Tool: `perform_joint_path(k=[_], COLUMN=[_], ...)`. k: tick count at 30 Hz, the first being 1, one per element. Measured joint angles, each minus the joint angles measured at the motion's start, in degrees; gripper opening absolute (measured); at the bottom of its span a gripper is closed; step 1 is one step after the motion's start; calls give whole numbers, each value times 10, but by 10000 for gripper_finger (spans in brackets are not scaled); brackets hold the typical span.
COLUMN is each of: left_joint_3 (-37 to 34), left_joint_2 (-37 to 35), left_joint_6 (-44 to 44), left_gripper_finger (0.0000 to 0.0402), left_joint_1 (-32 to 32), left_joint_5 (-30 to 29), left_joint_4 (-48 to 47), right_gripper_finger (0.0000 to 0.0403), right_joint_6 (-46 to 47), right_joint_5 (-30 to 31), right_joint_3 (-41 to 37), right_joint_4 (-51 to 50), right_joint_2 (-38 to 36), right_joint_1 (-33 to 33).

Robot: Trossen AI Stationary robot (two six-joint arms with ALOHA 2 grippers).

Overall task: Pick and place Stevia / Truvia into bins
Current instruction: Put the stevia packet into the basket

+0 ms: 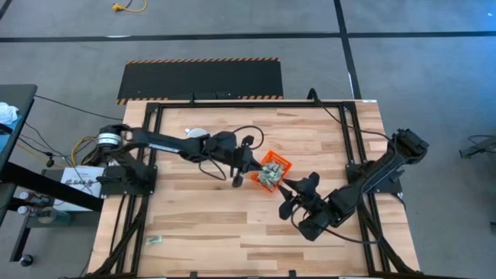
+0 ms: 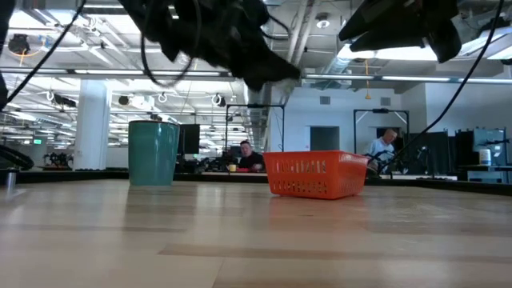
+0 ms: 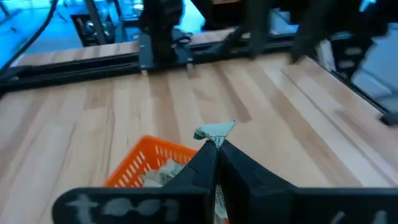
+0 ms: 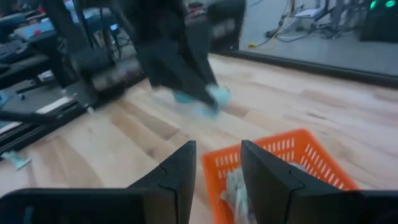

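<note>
Butcher-block tabletop (image 1: 232, 232), black frame rails around it, open workshop hall beyond.

Orange basket (image 1: 273, 171) sits near table centre, low mesh sides, heaped with pale green-and-white sachets (image 1: 269, 177); low view shows it flat on the wood (image 2: 318, 174).

Left gripper (image 1: 238, 180) just above the basket's left edge, arm stretched low across the table from the left mount. Fingers (image 3: 239, 168) pinched tight on one sachet (image 3: 214, 131): small, flat, pale green-white paper, crumpled corner poking past the fingertips, held above the basket's left side. Right wrist view catches the same packet (image 4: 211, 98), blurred, at the tip of the left gripper.

Right gripper (image 1: 292, 192) close to the basket's right corner, arm folded back toward the right mount. Fingers (image 4: 180, 171) parted, nothing between them, basket (image 4: 292, 158) in front.

One stray sachet (image 1: 154, 240) lies near the table's front-left edge, well apart. Teal mug (image 2: 154, 152) stands left of the basket in the low view.
</note>
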Motion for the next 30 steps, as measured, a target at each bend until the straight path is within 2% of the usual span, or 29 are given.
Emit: perform_joint_path(k=[6,14,17,25,27,30], left_joint_3=[4,4,4,4,4,4], left_joint_2=[67,77,77,56,33,-16], left_joint_6=[-17,-21,-23,-36,-11,7], left_gripper_finger=[0,6,23,101,111,117], left_joint_1=[10,10,8,8,8,3], left_joint_5=[1,8,21,54,59,62], left_joint_4=[41,36,26,2,-31,-131], right_gripper_finger=[118,118,118,118,118,118], right_joint_6=[0,0,0,0,0,-11], right_joint_5=[3,3,3,-2,-2,-5], right_joint_3=[0,0,0,0,0,0], right_joint_4=[1,1,0,-3,-3,-2], right_joint_2=[0,0,0,0,0,0], right_joint_1=[-9,-5,-6,-5,-5,-5])
